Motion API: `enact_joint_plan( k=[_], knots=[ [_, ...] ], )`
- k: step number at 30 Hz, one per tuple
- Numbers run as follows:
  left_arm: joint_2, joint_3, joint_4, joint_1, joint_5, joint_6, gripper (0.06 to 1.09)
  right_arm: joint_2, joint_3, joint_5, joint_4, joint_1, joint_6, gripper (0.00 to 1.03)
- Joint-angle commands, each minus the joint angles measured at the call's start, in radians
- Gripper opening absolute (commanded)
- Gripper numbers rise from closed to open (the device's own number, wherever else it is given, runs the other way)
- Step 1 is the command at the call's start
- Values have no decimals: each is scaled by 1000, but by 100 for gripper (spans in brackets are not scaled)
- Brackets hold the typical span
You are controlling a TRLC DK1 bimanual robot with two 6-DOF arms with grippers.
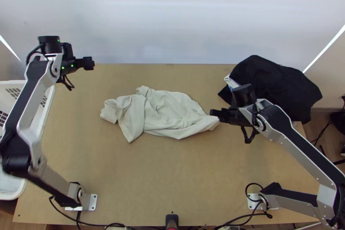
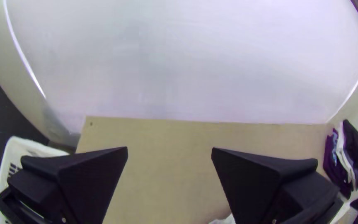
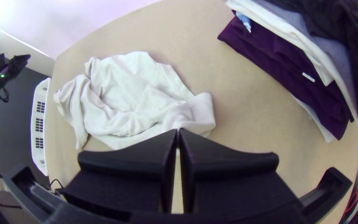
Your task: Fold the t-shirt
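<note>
The cream t-shirt [image 1: 166,113] lies bunched and wrinkled across the middle of the table, its right end drawn out to my right gripper [image 1: 213,112]. In the right wrist view the t-shirt [image 3: 133,95] spreads in loose folds beyond my right gripper [image 3: 178,132], whose fingers are together at the tips on its near end. My left gripper [image 1: 89,63] is over the table's far left, away from the cloth. The left wrist view has my left gripper [image 2: 170,151] open, nothing between its fingers, with a bit of the t-shirt [image 2: 224,220] low beside one finger.
A pile of dark and folded clothes [image 1: 276,85] rests at the table's far right, beside the right arm. A white basket [image 1: 46,111] stands off the left edge. Bare wood [image 1: 172,169] stretches between the t-shirt and the near edge, where cables run.
</note>
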Motion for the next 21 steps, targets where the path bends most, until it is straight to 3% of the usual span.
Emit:
enact_joint_plan(
  k=[1,3,7,11,13,15,18,21],
  knots=[
    [-293,-116,46,-87,7,203,105,1,-18,2,20,2,-5,3],
    [-388,-198,34,-147,25,301,105,5,-31,3,37,2,-4,3],
    [-628,-501,25,-296,25,632,103,14,-35,3,47,2,-4,3],
    [-785,-659,-195,-388,26,773,103,14,-32,3,55,7,-1,3],
    [-860,-725,-222,-462,22,769,103,14,-32,3,58,7,1,3],
    [-935,-795,-224,-566,-20,760,94,14,-34,3,58,5,1,3],
    [-1003,-890,-199,-715,-148,700,93,14,-34,3,60,5,2,3],
    [-1073,-962,-199,-781,-171,681,93,13,-34,3,60,4,4,3]
  ],
)
